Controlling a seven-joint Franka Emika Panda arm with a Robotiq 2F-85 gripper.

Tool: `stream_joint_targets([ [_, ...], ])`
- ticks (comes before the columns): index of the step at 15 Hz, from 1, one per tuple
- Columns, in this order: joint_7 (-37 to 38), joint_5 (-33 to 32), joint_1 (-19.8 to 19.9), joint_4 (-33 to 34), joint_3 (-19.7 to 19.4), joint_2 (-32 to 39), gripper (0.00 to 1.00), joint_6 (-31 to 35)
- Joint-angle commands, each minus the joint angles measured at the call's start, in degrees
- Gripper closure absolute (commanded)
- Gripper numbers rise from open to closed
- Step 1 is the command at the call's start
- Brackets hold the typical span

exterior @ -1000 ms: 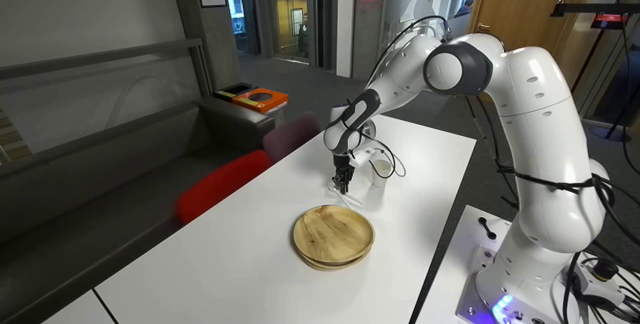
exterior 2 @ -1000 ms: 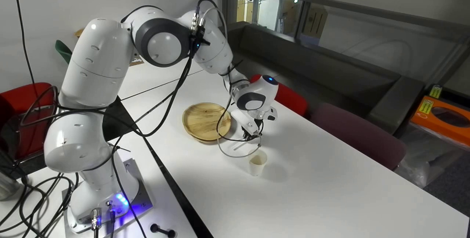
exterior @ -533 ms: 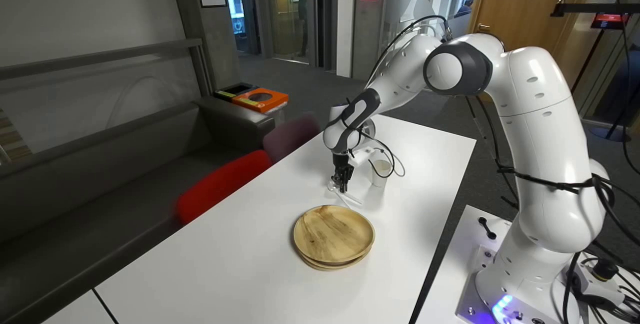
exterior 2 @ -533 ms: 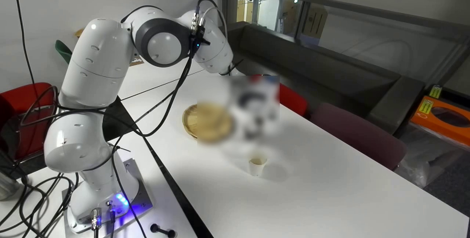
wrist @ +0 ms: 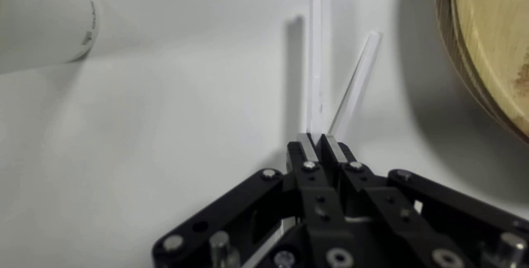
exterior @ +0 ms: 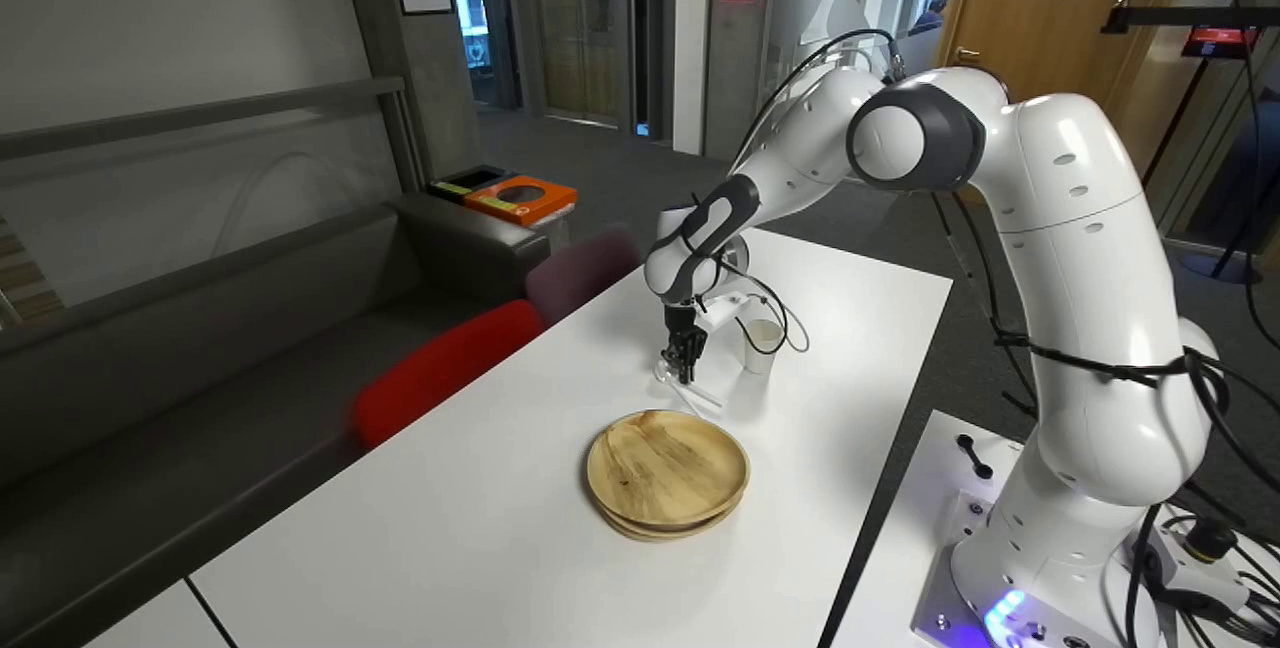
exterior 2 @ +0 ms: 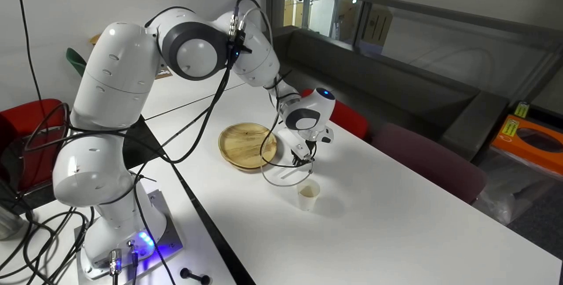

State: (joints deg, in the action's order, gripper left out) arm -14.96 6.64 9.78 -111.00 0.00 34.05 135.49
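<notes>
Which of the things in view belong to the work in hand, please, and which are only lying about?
In the work:
gripper, shut
held utensil, its white handle between the fingertips

Apparently just lying about:
second utensil, close beside
cup
plates
orange box

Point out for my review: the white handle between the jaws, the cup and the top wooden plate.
White handle [wrist: 315, 63]: wrist view, midway along its visible shaft.
Cup [wrist: 45, 24]: wrist view, side wall.
Top wooden plate [exterior: 668, 468]: an exterior view, bare middle of its face.
</notes>
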Motion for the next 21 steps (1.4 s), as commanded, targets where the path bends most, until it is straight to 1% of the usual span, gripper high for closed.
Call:
stream_joint_targets([
  [1, 1.8, 0.1, 0.1, 2.1, -0.1, 0.5, 0.98, -3.5],
  [6, 2.8, 2.0, 0.7, 2.2, 0.4, 0.5, 0.98, -3.9],
  [12, 3.7, 5.8, 1.6, 2.7, 0.8, 0.7, 0.98, -3.8],
  [21, 5.9, 8.7, 1.8, 3.3, 0.6, 1.2, 0.98, -3.0],
])
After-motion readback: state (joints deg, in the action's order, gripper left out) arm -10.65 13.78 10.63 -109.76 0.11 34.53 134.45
